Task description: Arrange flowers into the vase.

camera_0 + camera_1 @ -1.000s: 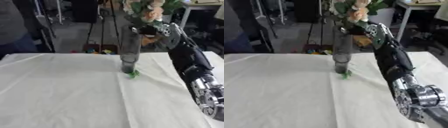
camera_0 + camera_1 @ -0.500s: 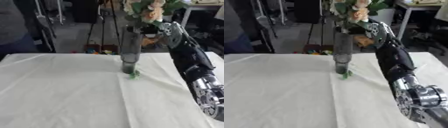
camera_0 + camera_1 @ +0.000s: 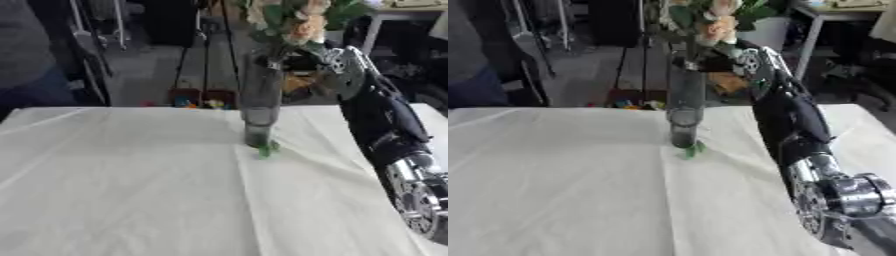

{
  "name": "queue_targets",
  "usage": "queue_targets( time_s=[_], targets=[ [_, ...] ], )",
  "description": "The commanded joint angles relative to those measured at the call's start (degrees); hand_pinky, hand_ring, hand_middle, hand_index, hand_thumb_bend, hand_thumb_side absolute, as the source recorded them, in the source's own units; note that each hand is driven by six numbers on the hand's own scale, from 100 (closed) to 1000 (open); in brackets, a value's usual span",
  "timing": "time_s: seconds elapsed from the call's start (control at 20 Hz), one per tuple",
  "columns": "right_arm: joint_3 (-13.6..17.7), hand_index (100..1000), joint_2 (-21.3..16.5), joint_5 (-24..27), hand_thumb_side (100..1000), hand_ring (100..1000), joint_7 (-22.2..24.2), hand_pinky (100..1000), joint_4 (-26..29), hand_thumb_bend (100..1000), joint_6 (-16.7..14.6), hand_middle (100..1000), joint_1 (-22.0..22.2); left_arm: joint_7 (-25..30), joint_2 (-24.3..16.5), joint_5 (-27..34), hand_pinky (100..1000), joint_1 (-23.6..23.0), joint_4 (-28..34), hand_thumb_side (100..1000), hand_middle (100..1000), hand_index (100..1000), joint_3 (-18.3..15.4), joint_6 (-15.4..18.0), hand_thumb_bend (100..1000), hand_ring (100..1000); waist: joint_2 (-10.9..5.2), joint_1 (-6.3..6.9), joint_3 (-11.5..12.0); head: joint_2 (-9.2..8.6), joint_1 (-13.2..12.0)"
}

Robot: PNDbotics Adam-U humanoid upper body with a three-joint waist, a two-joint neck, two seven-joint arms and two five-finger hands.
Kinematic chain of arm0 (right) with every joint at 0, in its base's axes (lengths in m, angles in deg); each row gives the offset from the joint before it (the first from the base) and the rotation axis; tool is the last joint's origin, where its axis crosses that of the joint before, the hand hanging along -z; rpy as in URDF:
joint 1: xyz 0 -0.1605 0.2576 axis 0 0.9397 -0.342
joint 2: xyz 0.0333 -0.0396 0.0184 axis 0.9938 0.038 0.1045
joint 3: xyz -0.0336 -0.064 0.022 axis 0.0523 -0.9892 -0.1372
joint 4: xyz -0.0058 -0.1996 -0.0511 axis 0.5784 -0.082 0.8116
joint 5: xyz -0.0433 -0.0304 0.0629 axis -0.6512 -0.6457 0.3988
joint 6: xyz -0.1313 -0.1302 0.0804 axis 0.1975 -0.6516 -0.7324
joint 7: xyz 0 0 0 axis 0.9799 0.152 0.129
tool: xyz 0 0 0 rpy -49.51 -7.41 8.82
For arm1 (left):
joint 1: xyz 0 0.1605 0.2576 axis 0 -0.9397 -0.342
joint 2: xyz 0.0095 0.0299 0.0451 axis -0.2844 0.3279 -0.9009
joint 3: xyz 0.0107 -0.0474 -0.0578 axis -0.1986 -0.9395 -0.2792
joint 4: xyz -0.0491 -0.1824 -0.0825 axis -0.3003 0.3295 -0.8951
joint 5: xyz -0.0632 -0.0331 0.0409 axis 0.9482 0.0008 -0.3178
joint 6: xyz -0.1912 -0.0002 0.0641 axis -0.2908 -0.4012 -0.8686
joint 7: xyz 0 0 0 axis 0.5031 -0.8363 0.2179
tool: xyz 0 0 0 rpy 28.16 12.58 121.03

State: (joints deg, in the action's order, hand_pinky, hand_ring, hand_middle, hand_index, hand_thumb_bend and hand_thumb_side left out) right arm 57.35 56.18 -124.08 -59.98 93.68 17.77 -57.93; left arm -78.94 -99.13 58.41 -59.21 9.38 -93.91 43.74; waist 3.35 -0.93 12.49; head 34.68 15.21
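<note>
Worktop (image 3: 114,190) under a pale cloth, creased down the middle, fills most of both views. We log no left hand in either view.

Right arm (image 3: 794,125) comes in from the right side and rises past the far edge. Right hand (image 3: 337,67) sits at the level of the vase mouth, just right of it, among the lower leaves. Its fingers are hidden behind stems and foliage, so we cannot tell whether it is grasping the stems or has let go.

Vase (image 3: 260,102): tall, narrow, clear, upright near the far edge at centre. We judge it top-heavy and breakable, quick to tip if the stems are pushed sideways.

Flowers (image 3: 293,20): peach and cream heads with green leaves, already standing in the vase mouth. Heads look soft and easily crushed. We judge the bare stems just below the leaves the place to take hold.

A small green scrap (image 3: 265,149), perhaps a leaf, lies touching the vase foot.
</note>
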Motion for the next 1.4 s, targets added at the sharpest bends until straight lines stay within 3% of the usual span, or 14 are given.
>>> queue_targets(
  time_s=[0.05, 0.8, 1.4],
  targets=[
    [0.5, 1000, -2.4, 0.0, 933, 1000, -0.1, 1000, 0.8, 597, -0.1, 1000, -0.8, 0.0, -1.4, 0.1, 605, 0.6, 0.9, 690, 690, 678, -0.6, 0.2, 644, 562, -0.67, 0.3, -0.2, -0.23, -0.2],
    [0.2, 1000, -5.9, 5.7, 921, 1000, 0.3, 1000, 2.7, 559, -2.4, 1000, 2.6, -0.4, -1.5, 0.0, 605, 0.2, 0.9, 690, 692, 678, -1.0, 0.4, 644, 564, -0.74, -0.14, -2.0, -0.46, -1.6],
    [0.0, 1000, -10.8, 20.5, 840, 1000, 2.0, 1000, 10.2, 474, -5.7, 1000, 11.9, -1.4, -1.5, -0.2, 605, -0.3, 1.0, 689, 698, 677, -1.4, 0.7, 650, 572, -0.66, -0.67, -4.1, -0.08, -3.7]
  ],
)
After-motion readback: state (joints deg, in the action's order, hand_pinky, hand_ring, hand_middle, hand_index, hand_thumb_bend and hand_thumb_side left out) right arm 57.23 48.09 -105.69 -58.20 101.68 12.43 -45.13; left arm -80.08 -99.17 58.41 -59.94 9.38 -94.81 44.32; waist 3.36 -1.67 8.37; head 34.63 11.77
